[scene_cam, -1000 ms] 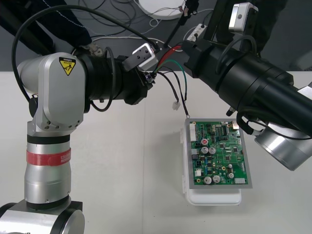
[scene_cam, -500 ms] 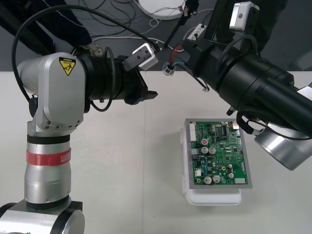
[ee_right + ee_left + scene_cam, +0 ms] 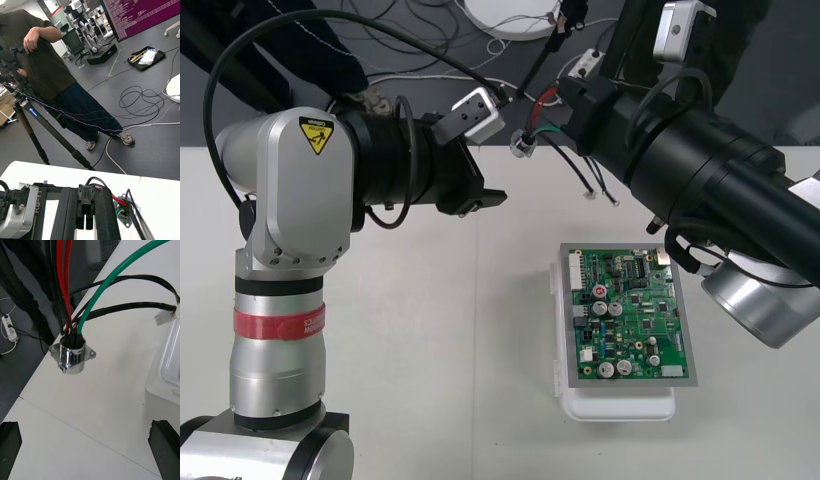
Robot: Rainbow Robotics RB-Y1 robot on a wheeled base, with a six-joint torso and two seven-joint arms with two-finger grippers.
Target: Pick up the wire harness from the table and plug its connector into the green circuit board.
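We are seeing the right gripper (image 3: 566, 104) reaching in from the right over the far edge of the table (image 3: 430, 350). It is clenched on the wire harness (image 3: 542, 130). In the right wrist view its fingers (image 3: 80, 210) are standing close together in the middle, and the red and black wires are coming out right beside them, with the round metal socket (image 3: 123, 216) just next to the fingers.

The harness is hanging off the table, between the two grippers. Its socket (image 3: 525, 143) is dangling at the left end of the bundle, and its loose black wires are trailing down to the right, toward the far side of the green circuit board (image 3: 630, 320). They are not touching the board. From the left wrist camera we are looking at the socket (image 3: 72, 356) hanging with its flange tilted, red, black and green wires rising out of it, and a small pale plug (image 3: 162, 318) at the end of one black wire.

The left gripper (image 3: 488, 182) is waiting just left of the socket, released, with its fingers (image 3: 9, 442) spread wide apart and nothing between them.

The board is sitting on its white base (image 3: 620, 405) on the right part of the table, nearer than both grippers.
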